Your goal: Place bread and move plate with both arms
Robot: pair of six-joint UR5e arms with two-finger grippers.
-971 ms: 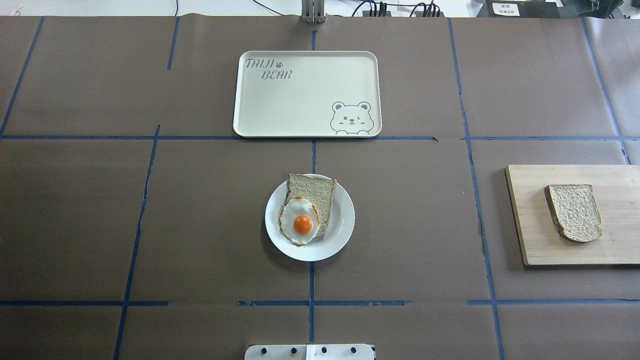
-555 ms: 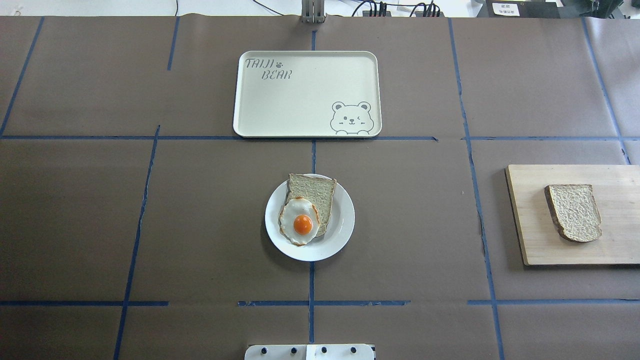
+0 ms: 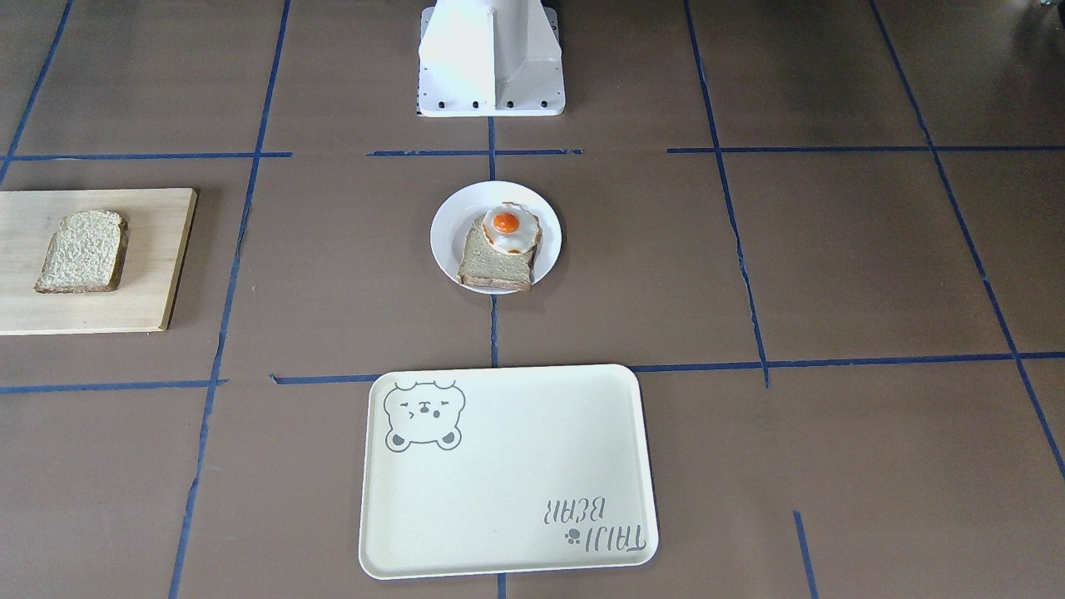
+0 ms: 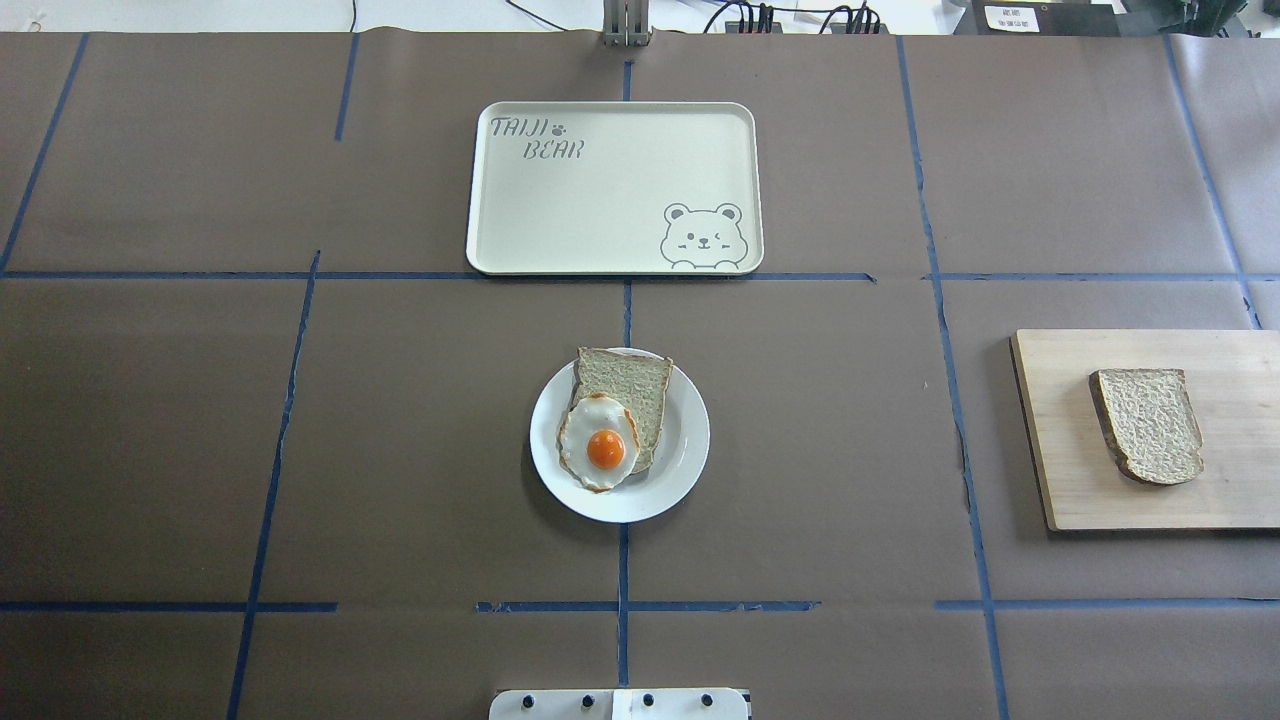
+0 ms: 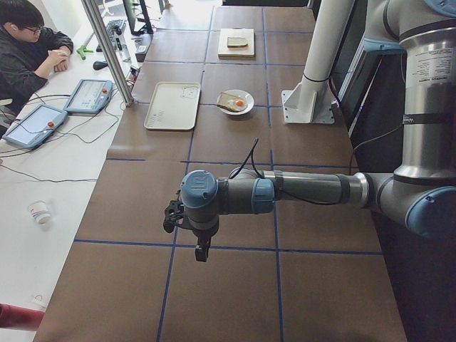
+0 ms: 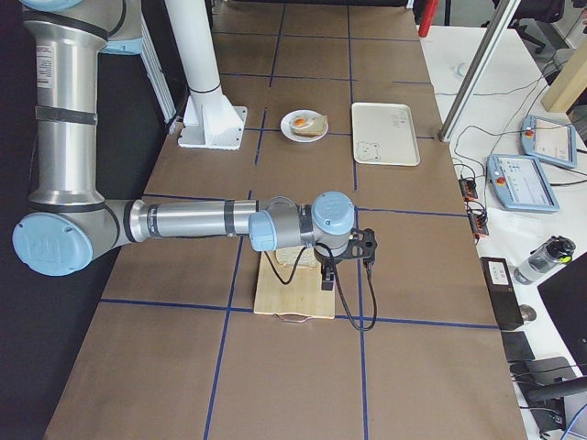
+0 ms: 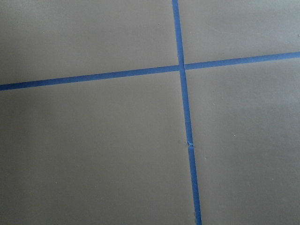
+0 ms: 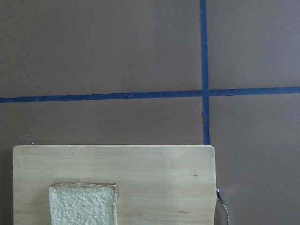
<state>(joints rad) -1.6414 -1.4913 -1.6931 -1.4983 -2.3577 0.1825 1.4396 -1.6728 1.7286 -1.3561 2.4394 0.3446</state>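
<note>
Currently the bread (image 4: 1148,425) lies flat on a wooden cutting board (image 4: 1060,450) at the robot's right end of the worktop (image 4: 400,420), well apart from the plate (image 4: 688,445). The plate sits at the worktop centre, in line with the white base (image 3: 491,58). It carries a second, smoother slice (image 4: 632,385), and a fried egg (image 4: 600,447) rests on the end of that slice nearer the robot. A cream tray (image 4: 610,190) with a bear drawing lies beyond the plate, apart from it, across a blue tape line (image 4: 300,275). The right fingers (image 6: 327,278) hang above the cutting board; in the exterior right view the arm hides most of the bread, while the right wrist view shows the board's edge and one end of the slice. The left fingers (image 5: 202,251) hang over bare worktop by a tape crossing, well apart from the plate. Whether either pair of fingers is released or clenched cannot be told. An operator (image 5: 28,43) sits at a white side desk beyond the tray
</note>
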